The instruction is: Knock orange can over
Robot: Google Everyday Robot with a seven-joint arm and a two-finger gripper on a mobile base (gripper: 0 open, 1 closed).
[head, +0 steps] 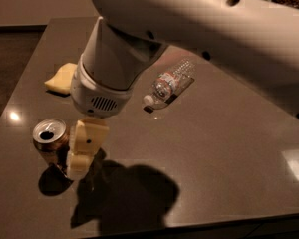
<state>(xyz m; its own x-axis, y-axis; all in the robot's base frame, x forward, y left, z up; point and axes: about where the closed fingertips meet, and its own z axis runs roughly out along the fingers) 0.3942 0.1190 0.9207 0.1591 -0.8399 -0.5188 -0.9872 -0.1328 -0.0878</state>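
Orange can (50, 142) stands upright near the front-left corner of the dark table (229, 148): tan body, silver top, dark open mouth. Gripper (84, 151) hangs low over that corner, just beside the can; contact cannot be told, but it is open and not grasping the can.

claw (77, 162) beside orange can (48, 139), bottle (169, 83) behind

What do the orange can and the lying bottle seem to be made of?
The orange can, right beside the hand, looks like aluminium, judging by its shiny silver top with an opening. The bottle is probably clear plastic, given its see-through wall and white cap.
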